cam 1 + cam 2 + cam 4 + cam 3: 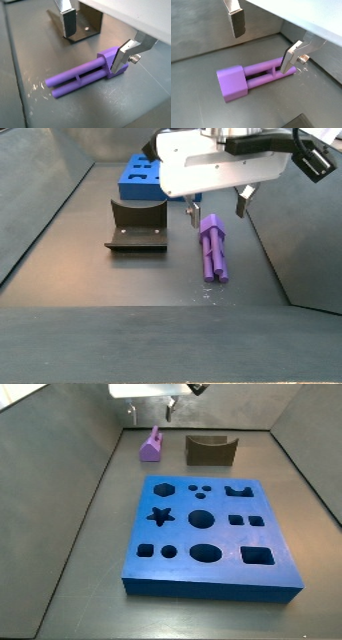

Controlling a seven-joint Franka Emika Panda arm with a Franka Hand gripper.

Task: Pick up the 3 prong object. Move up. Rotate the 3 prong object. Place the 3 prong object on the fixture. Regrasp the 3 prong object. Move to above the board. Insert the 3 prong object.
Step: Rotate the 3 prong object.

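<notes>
Here, 3 prong object (85, 75) beneath spread hand (97, 37)

Wrist views look down close; side views face oppositely.

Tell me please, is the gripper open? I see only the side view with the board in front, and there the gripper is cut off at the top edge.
Observer: Yes. In both wrist views the gripper is open, with its fingers wide apart well above the floor.
Operator: Does it hold the 3 prong object?
Observer: No. The 3 prong object lies flat on the floor, not held. Both fingers are well above it.
</notes>
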